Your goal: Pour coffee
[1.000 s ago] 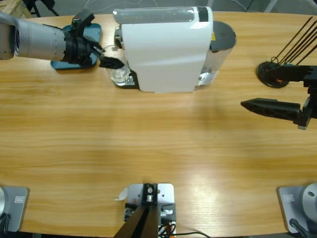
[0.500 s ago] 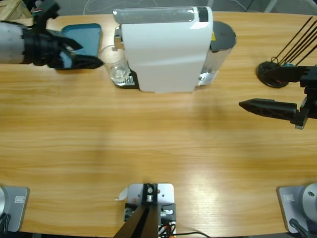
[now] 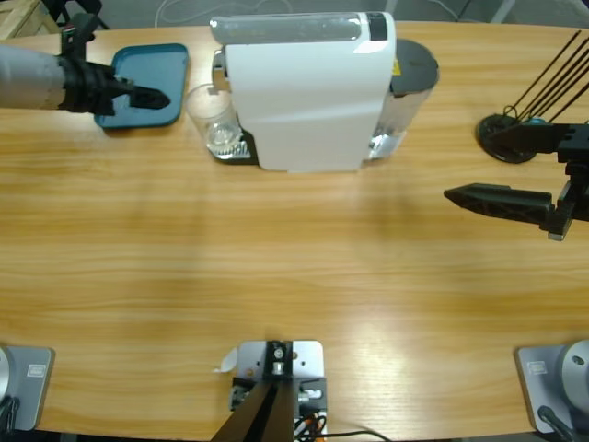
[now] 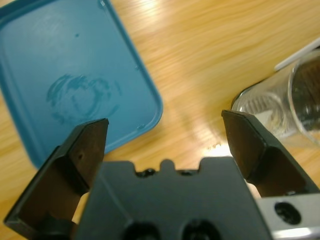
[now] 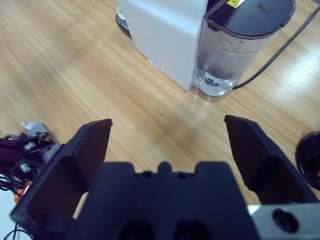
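Observation:
A clear glass [image 3: 210, 115] stands upright on the drip tray at the left end of the white coffee machine [image 3: 308, 87]. No coffee shows in these views. My left gripper [image 3: 162, 97] hangs open over the near corner of a blue tray [image 3: 147, 69], a short way left of the glass and apart from it. In the left wrist view the gripper [image 4: 165, 125] holds nothing, with the tray [image 4: 75, 80] ahead and the glass [image 4: 287, 102] at the right edge. My right gripper [image 3: 453, 194] hovers open and empty at the table's right side, its wrist view [image 5: 167, 122] facing the machine [image 5: 165, 35].
The machine's water tank [image 5: 240, 45] with a dark lid sits at its right end, a cable running off behind it. A black round stand [image 3: 504, 136] with thin rods stands at the far right, just behind the right arm.
My left gripper has let go of the glass and drawn back to the left over the blue tray. The glass stays at the machine. The right arm has hardly moved.

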Robot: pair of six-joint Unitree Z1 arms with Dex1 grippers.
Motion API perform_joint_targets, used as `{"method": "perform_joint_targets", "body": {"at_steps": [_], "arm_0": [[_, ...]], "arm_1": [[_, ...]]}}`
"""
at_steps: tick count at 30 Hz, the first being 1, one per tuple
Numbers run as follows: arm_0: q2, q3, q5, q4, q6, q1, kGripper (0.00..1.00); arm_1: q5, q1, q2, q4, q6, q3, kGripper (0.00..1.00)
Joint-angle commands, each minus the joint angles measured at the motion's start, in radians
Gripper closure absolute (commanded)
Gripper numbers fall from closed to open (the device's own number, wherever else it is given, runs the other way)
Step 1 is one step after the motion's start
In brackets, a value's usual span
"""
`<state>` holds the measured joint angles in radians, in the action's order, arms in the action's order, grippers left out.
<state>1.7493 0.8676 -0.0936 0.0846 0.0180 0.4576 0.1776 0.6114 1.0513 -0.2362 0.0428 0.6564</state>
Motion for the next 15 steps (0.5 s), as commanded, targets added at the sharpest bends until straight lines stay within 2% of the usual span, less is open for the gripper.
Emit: {"method": "perform_joint_targets", "body": {"at_steps": [1, 9, 15], "arm_0": [[0.125, 0.07, -0.02, 0.015, 0.026, 0.068, 0.004], [0.127, 0.046, -0.02, 0.015, 0.037, 0.116, 0.004], [0.085, 0.026, 0.019, -0.005, 0.037, 0.075, 0.004]], "arm_1": [[-0.02, -0.009, 0.007, 0.001, -0.011, -0.029, 0.004], [-0.017, -0.01, 0.009, 0.008, -0.01, -0.029, 0.004], [-0.017, -0.01, -0.018, -0.003, -0.011, -0.031, 0.004]]}}
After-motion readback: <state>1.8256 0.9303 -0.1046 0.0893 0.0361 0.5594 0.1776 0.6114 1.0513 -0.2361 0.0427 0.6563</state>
